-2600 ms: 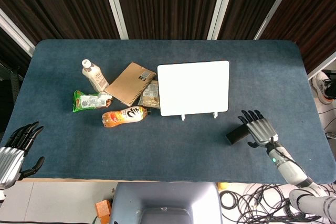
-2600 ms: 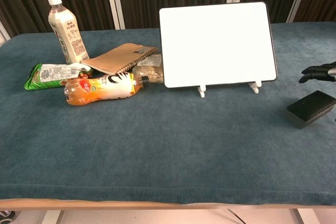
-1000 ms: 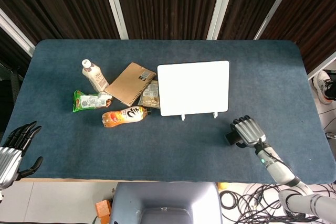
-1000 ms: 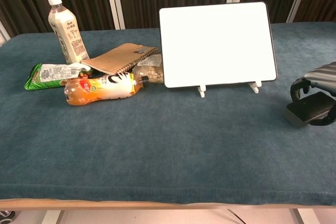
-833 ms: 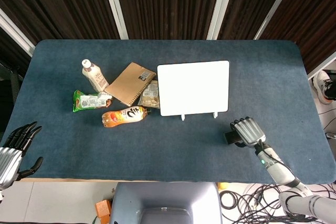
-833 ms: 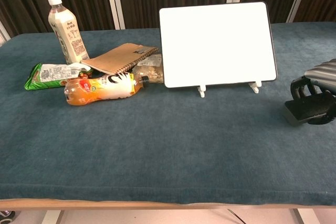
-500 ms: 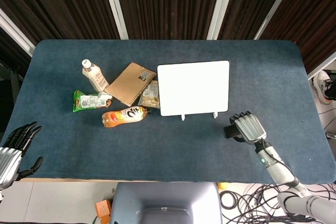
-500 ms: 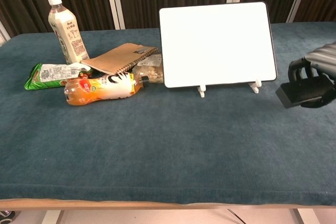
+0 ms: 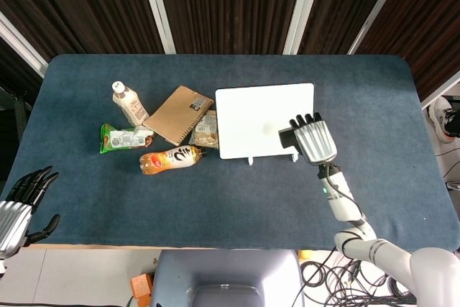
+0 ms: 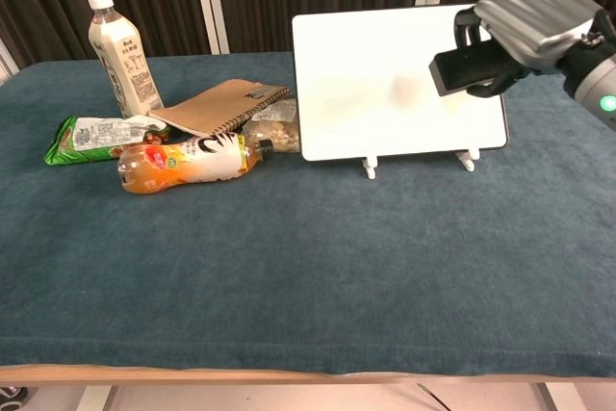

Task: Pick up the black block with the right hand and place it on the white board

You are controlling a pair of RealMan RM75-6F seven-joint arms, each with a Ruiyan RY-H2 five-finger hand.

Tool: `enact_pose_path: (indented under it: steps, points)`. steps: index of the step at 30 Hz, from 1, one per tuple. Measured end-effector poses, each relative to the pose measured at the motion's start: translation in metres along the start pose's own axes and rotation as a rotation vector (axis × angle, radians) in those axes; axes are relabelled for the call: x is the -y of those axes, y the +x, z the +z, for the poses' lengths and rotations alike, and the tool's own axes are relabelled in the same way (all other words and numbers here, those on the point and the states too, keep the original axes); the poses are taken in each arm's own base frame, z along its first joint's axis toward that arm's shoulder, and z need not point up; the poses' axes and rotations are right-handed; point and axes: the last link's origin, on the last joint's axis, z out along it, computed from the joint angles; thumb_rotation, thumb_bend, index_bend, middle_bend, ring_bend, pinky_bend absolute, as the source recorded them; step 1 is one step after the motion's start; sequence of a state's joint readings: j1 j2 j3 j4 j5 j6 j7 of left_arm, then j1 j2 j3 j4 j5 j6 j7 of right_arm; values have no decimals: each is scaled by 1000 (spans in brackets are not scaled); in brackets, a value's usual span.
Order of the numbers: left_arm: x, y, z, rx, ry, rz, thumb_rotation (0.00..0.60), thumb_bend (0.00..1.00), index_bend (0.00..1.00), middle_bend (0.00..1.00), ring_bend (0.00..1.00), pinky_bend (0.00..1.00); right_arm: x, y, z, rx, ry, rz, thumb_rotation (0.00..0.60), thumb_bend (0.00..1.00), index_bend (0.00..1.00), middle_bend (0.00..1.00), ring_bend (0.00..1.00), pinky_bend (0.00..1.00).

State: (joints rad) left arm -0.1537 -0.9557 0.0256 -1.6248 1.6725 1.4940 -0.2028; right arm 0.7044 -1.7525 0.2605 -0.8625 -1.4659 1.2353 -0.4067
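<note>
My right hand (image 9: 312, 141) (image 10: 527, 18) grips the black block (image 10: 464, 65) (image 9: 287, 136) from above, raised off the table in front of the right part of the white board (image 9: 255, 116) (image 10: 375, 84). The board stands propped on two small white feet. A faint shadow of the block falls on its face. My left hand (image 9: 20, 208) is open at the near left table edge, holding nothing; the chest view does not show it.
Left of the board lie a brown notebook (image 9: 177, 113), a snack bag (image 9: 205, 130), an orange drink bottle (image 9: 169, 159), a green packet (image 9: 122, 138) and an upright white bottle (image 9: 127, 103). The blue table cloth (image 9: 237, 192) spreads in front of the board.
My right hand closed on the black block at the right table side, lifted it and carried it up and left until it hangs before the board's right part. The left hand barely moved.
</note>
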Motion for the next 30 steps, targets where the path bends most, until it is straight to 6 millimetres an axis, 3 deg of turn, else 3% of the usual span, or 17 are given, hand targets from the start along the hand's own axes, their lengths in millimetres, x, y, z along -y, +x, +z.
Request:
enact_pose_path:
  steps: [8,21,30]
  points:
    - [2,0,1,7,7,-6,600,371,0,0,0,95,26,-5,32,-35,-24,-65,600,195,891,584,600,574]
    - [4,-1,3,15,19,-9,600,371,0,0,0,95,50,-15,53,5,-19,-48,600,195,797,579,560,574]
    - [7,-3,5,37,36,1,600,370,0,0,0,95,55,-20,58,45,-28,-6,600,194,640,455,477,557]
